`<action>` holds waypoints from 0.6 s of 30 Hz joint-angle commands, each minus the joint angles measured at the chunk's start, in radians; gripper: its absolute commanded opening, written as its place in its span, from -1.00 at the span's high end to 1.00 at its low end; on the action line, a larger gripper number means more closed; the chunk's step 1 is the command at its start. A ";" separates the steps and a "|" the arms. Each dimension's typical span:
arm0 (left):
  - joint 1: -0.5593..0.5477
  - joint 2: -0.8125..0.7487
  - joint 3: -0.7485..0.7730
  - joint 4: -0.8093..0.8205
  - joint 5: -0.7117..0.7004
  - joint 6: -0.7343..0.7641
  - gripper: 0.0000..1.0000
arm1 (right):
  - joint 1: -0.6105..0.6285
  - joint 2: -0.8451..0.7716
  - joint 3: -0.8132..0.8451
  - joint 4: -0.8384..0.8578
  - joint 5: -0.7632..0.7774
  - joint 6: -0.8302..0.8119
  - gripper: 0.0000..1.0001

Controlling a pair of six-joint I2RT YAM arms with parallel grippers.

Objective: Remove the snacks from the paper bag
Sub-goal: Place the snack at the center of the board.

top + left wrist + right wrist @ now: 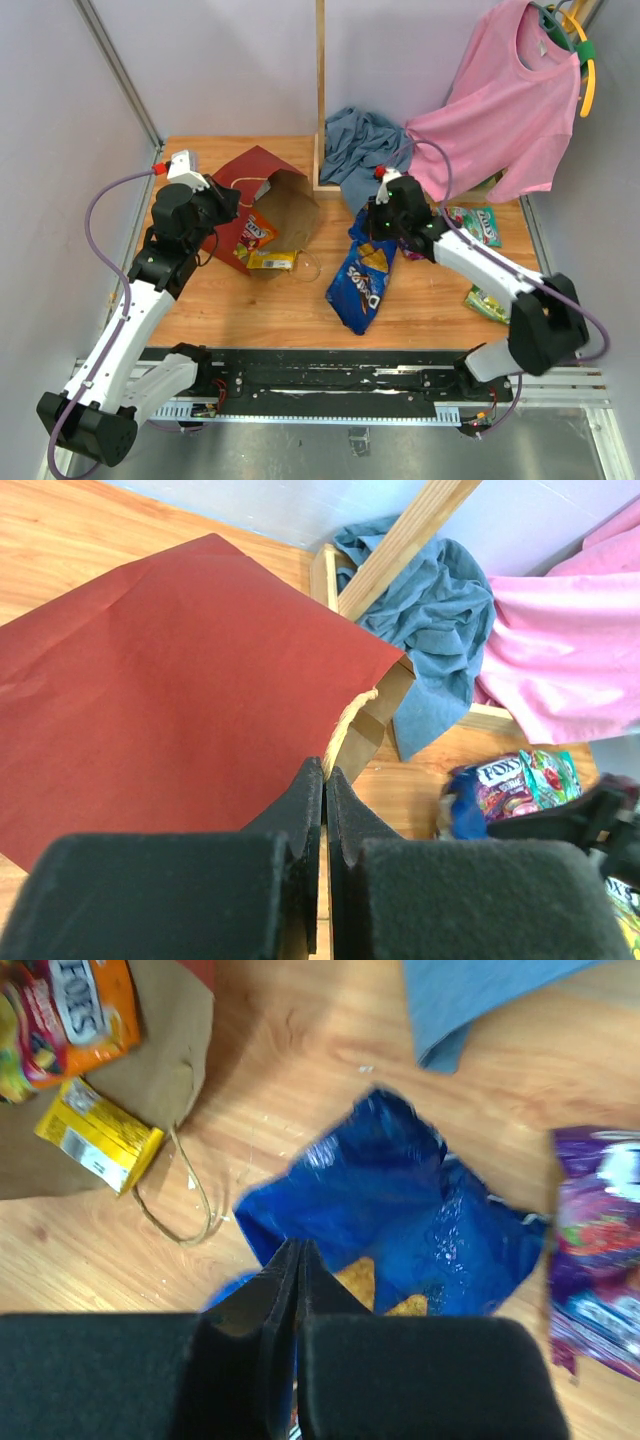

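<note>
The dark-red paper bag (255,170) lies on its side at the back left, its mouth facing right. A red-orange packet (256,232) and a yellow packet (272,260) lie in the mouth. My left gripper (228,203) is shut at the bag's rim, and the cord handle (345,730) comes out at its tips (325,770). My right gripper (375,232) is shut on the upper end of the blue Doritos bag (362,280), which it holds up to the right of the paper bag. In the right wrist view the Doritos bag (400,1210) is blurred.
A purple packet (600,1250) lies just right of the Doritos bag. Two green packets (478,224) (486,303) lie at the right side. A blue cloth (360,150) and a hanging pink shirt (510,110) are at the back, beside a wooden post (321,90).
</note>
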 commanded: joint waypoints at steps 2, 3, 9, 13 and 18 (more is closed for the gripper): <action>0.011 -0.020 -0.014 0.030 -0.009 0.019 0.99 | -0.012 0.140 0.092 0.066 -0.155 0.066 0.99; 0.011 -0.021 -0.013 0.030 -0.007 0.019 0.99 | -0.012 0.156 0.100 0.080 -0.167 0.078 0.99; 0.011 -0.026 -0.012 0.028 -0.009 0.021 0.99 | -0.001 0.158 0.097 0.094 -0.174 0.073 0.64; 0.011 -0.032 -0.013 0.030 -0.010 0.019 0.99 | 0.011 0.067 0.020 0.074 -0.116 0.057 0.48; 0.011 -0.035 -0.014 0.031 -0.009 0.018 0.99 | 0.018 0.025 -0.084 0.041 -0.092 0.049 0.47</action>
